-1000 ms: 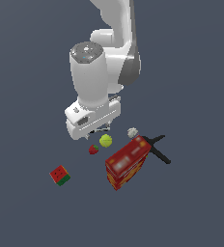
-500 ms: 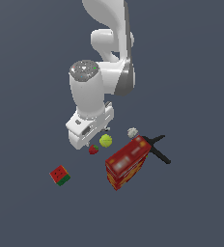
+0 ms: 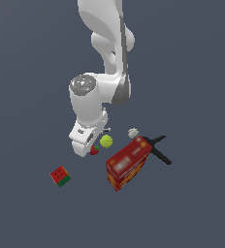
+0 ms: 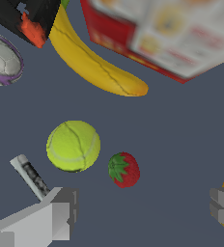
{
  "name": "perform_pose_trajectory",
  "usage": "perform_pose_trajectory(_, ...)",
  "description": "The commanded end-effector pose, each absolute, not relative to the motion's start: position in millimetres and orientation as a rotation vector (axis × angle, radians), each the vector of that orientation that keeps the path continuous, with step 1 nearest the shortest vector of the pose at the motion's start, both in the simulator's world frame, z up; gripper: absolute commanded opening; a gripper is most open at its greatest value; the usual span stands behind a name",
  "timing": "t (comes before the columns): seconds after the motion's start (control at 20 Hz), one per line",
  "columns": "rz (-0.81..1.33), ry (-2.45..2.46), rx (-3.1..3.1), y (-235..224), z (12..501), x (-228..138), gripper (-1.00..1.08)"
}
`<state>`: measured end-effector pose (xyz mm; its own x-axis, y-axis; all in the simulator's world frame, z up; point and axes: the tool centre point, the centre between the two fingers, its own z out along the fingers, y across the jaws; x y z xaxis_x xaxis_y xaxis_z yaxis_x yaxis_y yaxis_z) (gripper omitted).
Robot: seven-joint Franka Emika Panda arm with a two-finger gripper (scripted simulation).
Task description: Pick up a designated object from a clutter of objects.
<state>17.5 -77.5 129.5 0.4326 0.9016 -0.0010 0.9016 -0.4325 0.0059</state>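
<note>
A plain dark grey-blue floor is seen in the exterior view. The strawberry (image 3: 94, 150) lies half hidden under the white gripper (image 3: 88, 140), just beside the tennis ball (image 3: 106, 141). The red box (image 3: 127, 162) is at the exterior view's right, the Rubik's cube (image 3: 60, 176) well apart at its left.

In the wrist view the fingers (image 4: 46, 219) are spread wide. The strawberry (image 4: 124, 169) is seen between them, not touched, next to the tennis ball (image 4: 73, 145). A banana (image 4: 92, 62) lies beside the red box (image 4: 172, 34).

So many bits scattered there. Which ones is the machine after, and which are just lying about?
Part of the job:
strawberry
gripper, open, above it

Just lying about:
tennis ball
banana
red box
Rubik's cube
whitish ball
black crossed tool
small stick
</note>
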Motion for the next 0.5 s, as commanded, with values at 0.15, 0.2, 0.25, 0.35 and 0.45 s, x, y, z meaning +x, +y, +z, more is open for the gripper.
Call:
perform_pose_trajectory(0.15,0.002,1.839,2.542,-83,108,14,1.00)
perform_pose_trajectory(0.2,0.002,1.867,2.523,-84,104,14,1.00)
perform_pose_trajectory(0.25,0.001,1.893,2.503,-85,101,13,1.00)
perform_pose_trajectory(0.35,0.001,1.940,2.468,-87,95,12,1.00)
perform_pose_trajectory(0.45,0.001,1.981,2.436,-88,89,11,1.00)
